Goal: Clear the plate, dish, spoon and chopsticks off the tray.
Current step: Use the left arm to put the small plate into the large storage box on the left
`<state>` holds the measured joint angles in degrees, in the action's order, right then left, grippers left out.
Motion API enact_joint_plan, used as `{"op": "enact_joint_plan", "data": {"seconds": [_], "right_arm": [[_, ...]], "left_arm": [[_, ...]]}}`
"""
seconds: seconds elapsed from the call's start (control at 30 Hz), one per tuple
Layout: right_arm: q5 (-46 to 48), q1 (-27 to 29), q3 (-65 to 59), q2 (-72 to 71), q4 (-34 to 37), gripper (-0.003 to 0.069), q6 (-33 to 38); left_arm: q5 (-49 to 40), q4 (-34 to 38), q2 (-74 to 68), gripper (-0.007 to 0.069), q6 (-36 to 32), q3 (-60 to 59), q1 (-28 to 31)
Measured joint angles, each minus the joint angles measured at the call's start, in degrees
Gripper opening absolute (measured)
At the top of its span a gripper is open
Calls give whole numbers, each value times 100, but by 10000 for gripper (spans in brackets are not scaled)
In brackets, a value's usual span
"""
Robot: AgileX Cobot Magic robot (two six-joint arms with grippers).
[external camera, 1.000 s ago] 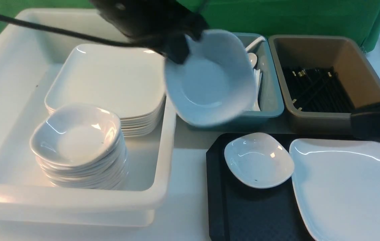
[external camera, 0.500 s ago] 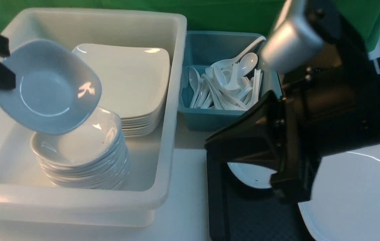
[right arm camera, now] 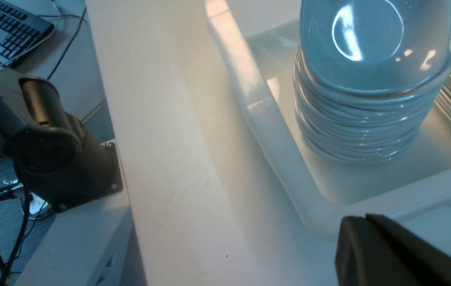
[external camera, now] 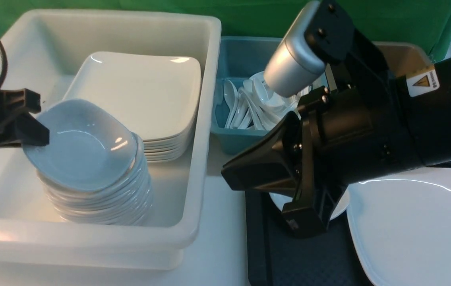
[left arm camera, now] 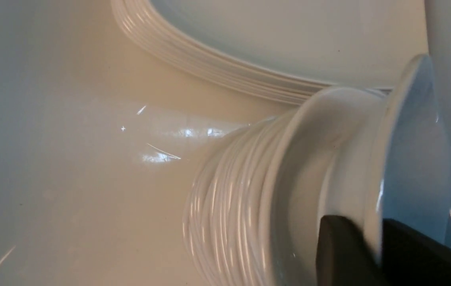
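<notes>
The right arm fills the middle of the front view. It hides most of the brown bin [external camera: 402, 49], with whatever lies in it, and all but thin slivers of the second dish [external camera: 339, 204] on the tray [external camera: 289, 258]. The plate [external camera: 412, 226] lies on the tray's right part, cut off by the picture's edge.

The left gripper [external camera: 34, 118] is opening at the rim of the dish it held, one finger [left arm camera: 340, 254] on each side. That dish sits slightly tipped atop the stack of dishes [external camera: 98, 198] in the white tub [external camera: 205, 119].

The right gripper [external camera: 229, 176] hangs between tub and tray, its fingers pressed together and holding nothing. The second dish is behind its tip, beneath the arm. Spoons [external camera: 249, 107] fill the teal bin [external camera: 225, 143].
</notes>
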<state>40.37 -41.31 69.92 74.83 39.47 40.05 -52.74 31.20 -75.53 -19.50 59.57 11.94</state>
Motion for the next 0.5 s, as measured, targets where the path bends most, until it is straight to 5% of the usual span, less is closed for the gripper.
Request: {"op": "enact_joint_plan", "data": {"seconds": [0.13,0.27,0.4,0.5], "right_arm": [[6,0,0,-13,-159,17,-40],[41,40,45,-204,-1300,20,-846],[143,204,166,-542,-2379,23,-1741],[557,455,249,-876,-2907,27,-2158]], "left_arm": [[16,-243,0,319,-10,35,0],[-276,-897,35,461,89,543,0],[-393,-932,134,484,149,1126,0],[-523,-590,201,427,118,1551,-142]]}}
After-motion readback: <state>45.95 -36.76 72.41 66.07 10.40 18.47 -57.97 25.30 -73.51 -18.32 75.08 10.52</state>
